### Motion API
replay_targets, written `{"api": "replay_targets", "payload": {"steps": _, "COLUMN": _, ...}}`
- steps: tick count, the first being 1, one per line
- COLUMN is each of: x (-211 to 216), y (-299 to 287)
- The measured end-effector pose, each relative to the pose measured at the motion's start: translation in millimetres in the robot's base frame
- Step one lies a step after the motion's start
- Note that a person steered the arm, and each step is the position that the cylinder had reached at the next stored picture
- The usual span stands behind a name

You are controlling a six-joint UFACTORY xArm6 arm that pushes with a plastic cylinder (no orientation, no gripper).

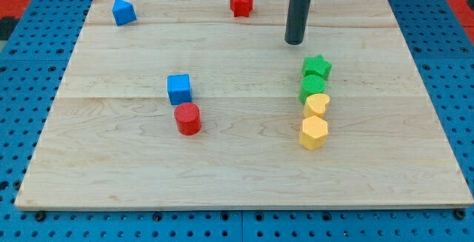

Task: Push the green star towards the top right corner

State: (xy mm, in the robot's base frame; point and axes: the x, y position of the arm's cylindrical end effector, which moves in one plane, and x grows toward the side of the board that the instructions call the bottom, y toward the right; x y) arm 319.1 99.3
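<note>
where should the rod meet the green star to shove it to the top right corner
No gripping here: my tip should push on the green star's lower-left side. The star heads a touching column, with the other green block right below it, so that side is tight. My tip now sits above and left of the star, so it must circle round first.

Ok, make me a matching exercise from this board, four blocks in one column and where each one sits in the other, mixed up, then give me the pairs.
Column one:
1. green star
2. red star
3. red cylinder
4. yellow hexagon

Column two:
A. bottom end of the right-hand column of blocks
B. near the view's top edge, left of my tip
C. just below the blue cube
D. top of the right-hand column, just below my tip

Pairs: 1-D, 2-B, 3-C, 4-A
</note>
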Motion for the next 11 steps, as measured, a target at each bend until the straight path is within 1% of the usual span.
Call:
{"api": "replay_targets", "payload": {"steps": 1, "x": 9.8, "y": 40.0}}
{"api": "replay_targets", "payload": {"steps": 2, "x": 25.4, "y": 142.1}}
{"api": "replay_targets", "payload": {"steps": 3, "x": 113.7, "y": 103.8}}
{"api": "replay_targets", "payload": {"steps": 4, "x": 142.2, "y": 29.5}}
{"api": "replay_targets", "payload": {"steps": 5, "x": 95.1, "y": 27.9}}
{"api": "replay_targets", "payload": {"steps": 6, "x": 82.5, "y": 12.9}}
{"api": "replay_targets", "payload": {"steps": 7, "x": 57.5, "y": 15.2}}
{"api": "replay_targets", "payload": {"steps": 8, "x": 30.6, "y": 72.9}}
{"api": "replay_targets", "payload": {"steps": 10, "x": -30.6, "y": 79.8}}
{"api": "replay_targets", "payload": {"steps": 11, "x": 17.8, "y": 74.0}}
